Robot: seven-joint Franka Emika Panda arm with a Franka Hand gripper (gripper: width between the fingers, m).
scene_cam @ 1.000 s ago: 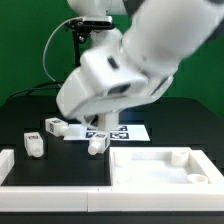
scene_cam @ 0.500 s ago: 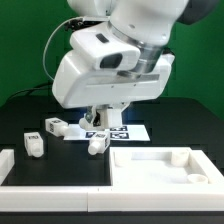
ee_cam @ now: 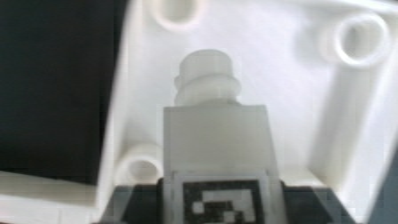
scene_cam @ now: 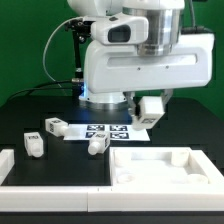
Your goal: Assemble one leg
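Observation:
My gripper (scene_cam: 150,110) is shut on a white leg (scene_cam: 151,108) with a fiducial tag and holds it in the air above the far side of the white square tabletop (scene_cam: 150,178). In the wrist view the leg (ee_cam: 217,125) sticks out from between the dark fingers (ee_cam: 135,200), its peg end toward the tabletop (ee_cam: 329,110) below, between two corner holes (ee_cam: 354,38). Three more legs lie on the black table: one (scene_cam: 54,126) at the back left, one (scene_cam: 34,145) at the left, one (scene_cam: 97,144) in the middle.
The marker board (scene_cam: 108,130) lies flat behind the middle leg. A white raised rim (scene_cam: 50,178) runs along the table's front left. The arm's large white body (scene_cam: 140,60) hangs over the table's middle.
The arm has swung from above the marker board to the exterior view's right and turned. The leg in the gripper now hangs over the tabletop. The three loose legs have not moved.

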